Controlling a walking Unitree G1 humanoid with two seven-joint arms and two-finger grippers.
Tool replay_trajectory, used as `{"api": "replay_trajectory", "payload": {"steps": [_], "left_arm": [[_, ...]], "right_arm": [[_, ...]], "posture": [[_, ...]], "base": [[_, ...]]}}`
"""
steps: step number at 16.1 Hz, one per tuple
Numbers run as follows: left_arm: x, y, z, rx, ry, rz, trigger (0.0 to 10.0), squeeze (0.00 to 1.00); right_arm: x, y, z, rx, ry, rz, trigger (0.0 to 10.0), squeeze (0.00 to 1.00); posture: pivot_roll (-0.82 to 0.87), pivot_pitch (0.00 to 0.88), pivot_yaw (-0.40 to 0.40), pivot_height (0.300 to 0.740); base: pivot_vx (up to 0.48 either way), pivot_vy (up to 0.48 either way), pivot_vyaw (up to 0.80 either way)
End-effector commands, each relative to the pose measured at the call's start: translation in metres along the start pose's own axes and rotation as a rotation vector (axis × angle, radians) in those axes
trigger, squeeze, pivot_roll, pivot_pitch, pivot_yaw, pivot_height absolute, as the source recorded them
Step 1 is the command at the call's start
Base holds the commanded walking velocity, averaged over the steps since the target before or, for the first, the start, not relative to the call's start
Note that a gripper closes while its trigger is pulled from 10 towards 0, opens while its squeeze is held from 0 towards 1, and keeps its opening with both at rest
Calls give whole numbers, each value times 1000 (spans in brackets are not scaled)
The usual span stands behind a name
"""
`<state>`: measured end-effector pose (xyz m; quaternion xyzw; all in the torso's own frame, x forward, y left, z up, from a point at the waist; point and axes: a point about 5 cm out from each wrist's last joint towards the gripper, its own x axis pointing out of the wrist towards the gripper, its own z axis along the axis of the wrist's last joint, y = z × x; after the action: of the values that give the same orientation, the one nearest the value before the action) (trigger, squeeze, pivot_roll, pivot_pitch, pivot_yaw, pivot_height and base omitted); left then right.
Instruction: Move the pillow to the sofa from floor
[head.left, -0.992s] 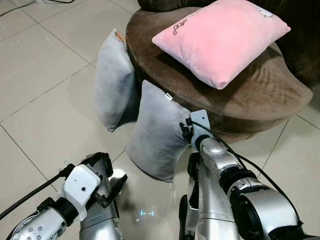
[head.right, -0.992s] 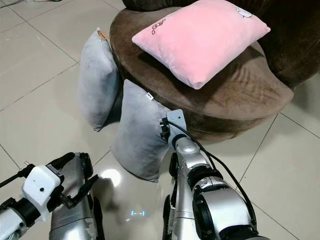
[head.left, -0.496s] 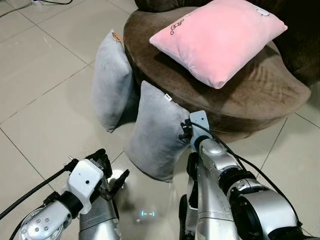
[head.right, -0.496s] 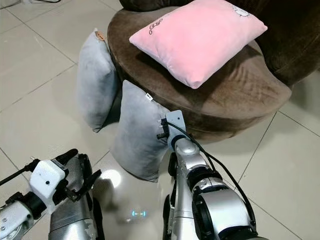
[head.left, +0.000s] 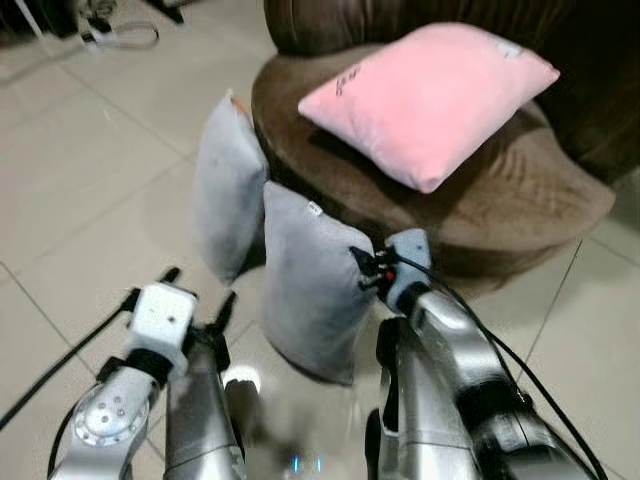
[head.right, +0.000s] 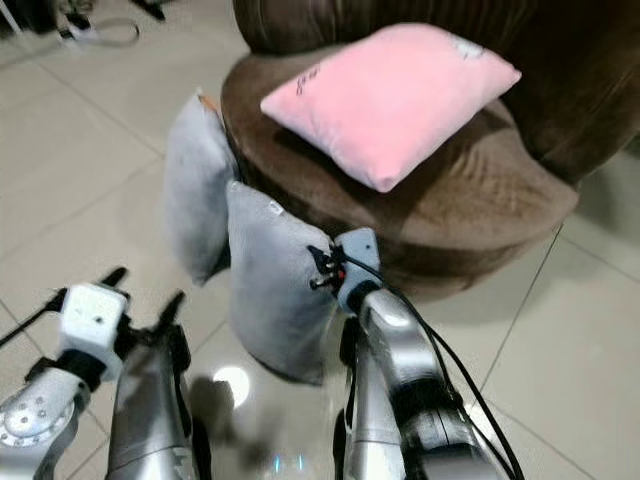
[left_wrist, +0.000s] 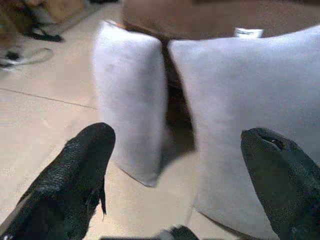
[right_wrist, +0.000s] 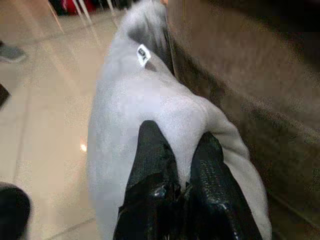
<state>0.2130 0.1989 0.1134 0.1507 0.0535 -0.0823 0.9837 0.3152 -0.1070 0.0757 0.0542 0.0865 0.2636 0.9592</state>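
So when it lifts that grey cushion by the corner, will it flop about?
Probably. The nearer grey pillow bunches where the right gripper pinches it, so it looks soft and would likely sag. It seems light for its bulk. Its plush cover looks unlikely to slip.

second grey pillow (head.left: 228, 190): leans on seat | cables (head.left: 115, 30): far floor | tiles (head.left: 90, 190): glossy beige

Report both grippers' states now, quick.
Left gripper: open, holding nothing, facing the two grey pillows.
Right gripper: shut on the nearer grey pillow, pinching its edge by the sofa.
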Motion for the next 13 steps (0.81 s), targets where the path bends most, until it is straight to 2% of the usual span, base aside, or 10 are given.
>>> {"api": "replay_trajectory", "payload": {"steps": [1, 2, 3, 4, 5, 6, 7, 10, 13], "left_arm": [[-1, 2, -3, -4, 10, 32, 10000, 0], [0, 2, -1, -7, -4, 70, 10000, 0], [3, 1, 1, -13, -15, 109, 10000, 0], [6, -3, 0, -49, -21, 137, 10000, 0], [6, -4, -2, -54, -13, 144, 10000, 0], [7, -6, -1, -46, -18, 138, 10000, 0], [7, -7, 3, -6, -41, 132, 10000, 0], [6, -1, 5, 2, -58, 202, 10000, 0], [8, -1, 2, -12, -50, 211, 10000, 0]], "right_arm": [[-3, 1, 18, 10, -69, 20, 0, 0], [-20, 2, 26, 37, -113, 17, 0, 0], [-36, 3, 36, 49, -152, -5, 0, 0], [-50, 4, 40, 34, -167, -62, 7490, 0], [-55, 3, 37, 19, -142, -111, 10000, 0], [-57, 3, 37, 50, -159, -104, 10000, 0], [-61, 0, 30, 134, -156, -175, 10000, 0], [-65, 14, 30, 124, -99, -156, 10000, 0], [-66, 18, 31, 117, -94, -153, 10000, 0]], "posture": [[42, 38, -34, 460], [30, 0, -19, 460], [17, 0, -3, 460], [22, 0, -7, 460], [21, 0, -11, 460], [37, 0, -34, 460], [48, 0, -46, 460], [29, 0, -26, 495], [20, 0, -16, 520]], "base": [[0, 0, 0], [0, 0, 0], [0, 0, 0], [0, 0, 0], [0, 0, 0], [0, 0, 0], [0, 0, 0], [0, 0, 0], [0, 0, 0]]}}
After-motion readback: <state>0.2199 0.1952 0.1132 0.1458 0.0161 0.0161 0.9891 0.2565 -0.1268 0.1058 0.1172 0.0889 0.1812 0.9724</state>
